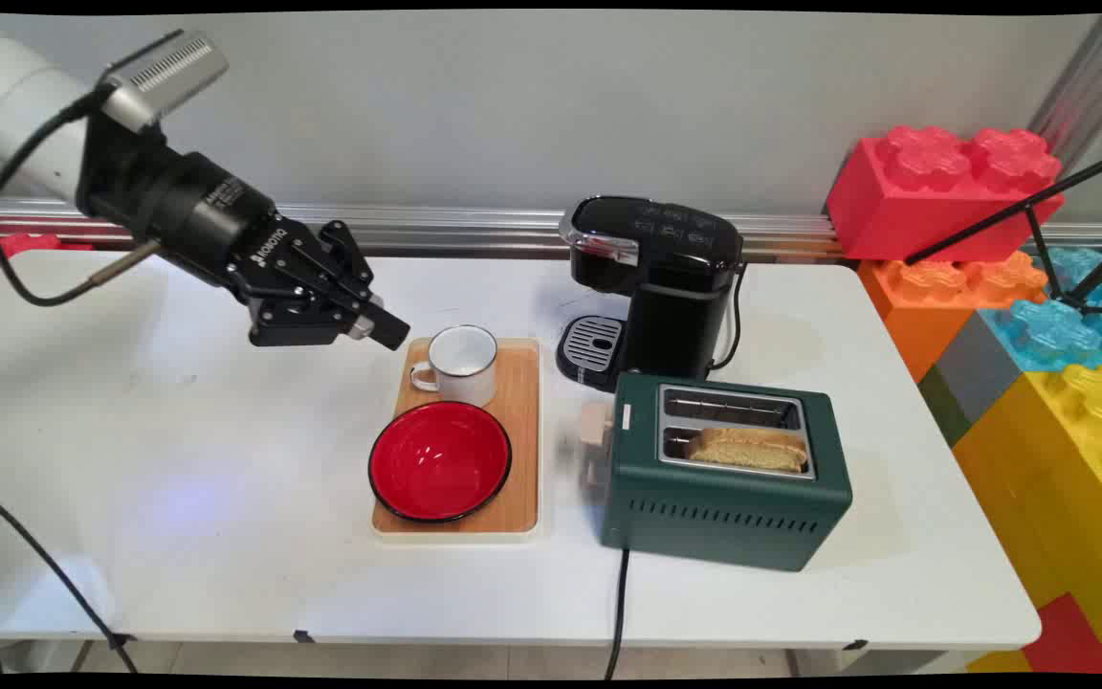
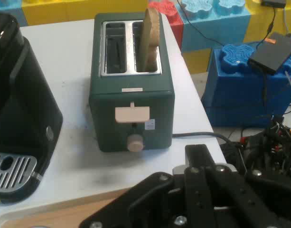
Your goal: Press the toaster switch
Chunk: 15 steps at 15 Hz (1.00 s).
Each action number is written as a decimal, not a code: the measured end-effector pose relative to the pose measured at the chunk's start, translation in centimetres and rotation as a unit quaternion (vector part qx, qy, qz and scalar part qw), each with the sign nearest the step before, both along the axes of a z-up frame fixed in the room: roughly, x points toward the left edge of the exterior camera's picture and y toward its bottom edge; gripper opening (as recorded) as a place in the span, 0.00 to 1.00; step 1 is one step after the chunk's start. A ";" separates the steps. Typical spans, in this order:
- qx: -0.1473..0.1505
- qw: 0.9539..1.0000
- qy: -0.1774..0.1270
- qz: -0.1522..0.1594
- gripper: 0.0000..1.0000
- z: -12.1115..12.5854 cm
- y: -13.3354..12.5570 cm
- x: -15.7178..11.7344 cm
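Note:
My black gripper [image 1: 386,331] hangs just left of a white enamel mug [image 1: 460,364], slightly above the mug's rim and tilted down to the right. Its fingers are shut together with nothing between them. The mug stands at the back of a wooden tray [image 1: 520,435], and a red bowl [image 1: 439,461] sits in front of it. In the hand view the gripper [image 2: 198,154] rises from the bottom edge and looks toward a green toaster [image 2: 131,80] with a slice of bread [image 2: 150,35] upright in one slot.
A black coffee machine [image 1: 651,287] stands behind the green toaster [image 1: 723,469], right of the tray. The toaster's cord [image 1: 620,603] runs off the table's front edge. Large coloured blocks [image 1: 1039,316] are stacked past the table's right end.

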<state>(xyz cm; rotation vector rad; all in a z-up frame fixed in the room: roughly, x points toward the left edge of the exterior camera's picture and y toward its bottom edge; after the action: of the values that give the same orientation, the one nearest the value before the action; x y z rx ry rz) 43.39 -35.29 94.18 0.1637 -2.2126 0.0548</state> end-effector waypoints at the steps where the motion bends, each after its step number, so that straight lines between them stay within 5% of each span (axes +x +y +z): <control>1: 0.000 1.000 0.000 0.000 0.00 -0.3 -0.2 -0.3; 15: -0.005 1.000 0.014 0.021 0.00 -7.2 -2.7 -7.3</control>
<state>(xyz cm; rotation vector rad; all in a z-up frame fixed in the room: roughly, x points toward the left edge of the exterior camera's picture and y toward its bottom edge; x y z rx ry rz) 36.06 -38.03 86.94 0.2045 -2.1801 0.0877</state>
